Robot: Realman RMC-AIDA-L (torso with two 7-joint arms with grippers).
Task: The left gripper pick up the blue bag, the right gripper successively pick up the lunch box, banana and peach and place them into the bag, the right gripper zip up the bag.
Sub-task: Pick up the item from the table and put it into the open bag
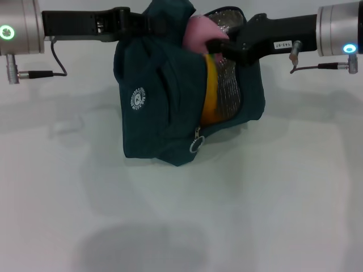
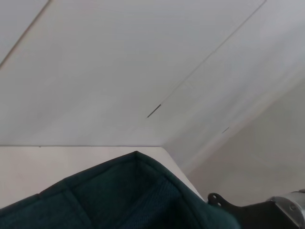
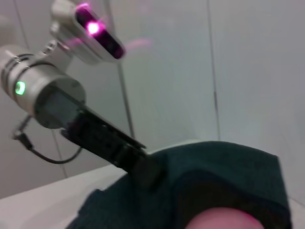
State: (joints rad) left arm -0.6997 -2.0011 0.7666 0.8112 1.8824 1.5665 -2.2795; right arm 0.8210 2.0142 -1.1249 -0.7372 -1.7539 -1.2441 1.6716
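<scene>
Above the bench [image 1: 272, 215], we log the blue bag [image 1: 153, 107] hung from our left tool [image 1: 139, 22], grip hidden. Banana [image 1: 210, 93] inside; peach [image 1: 198, 34] at the mouth, right tool [image 1: 218, 44] almost shut beside it. Lunch box unseen. Zipper pull [image 1: 196, 145] untouched.

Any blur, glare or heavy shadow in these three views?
Head view: sharp, soft shadows on the white table below the dark blue fabric bag. Left wrist view: evenly lit, no glare. Right wrist view: blurred, magenta light flare at the left gripper arm.
</scene>
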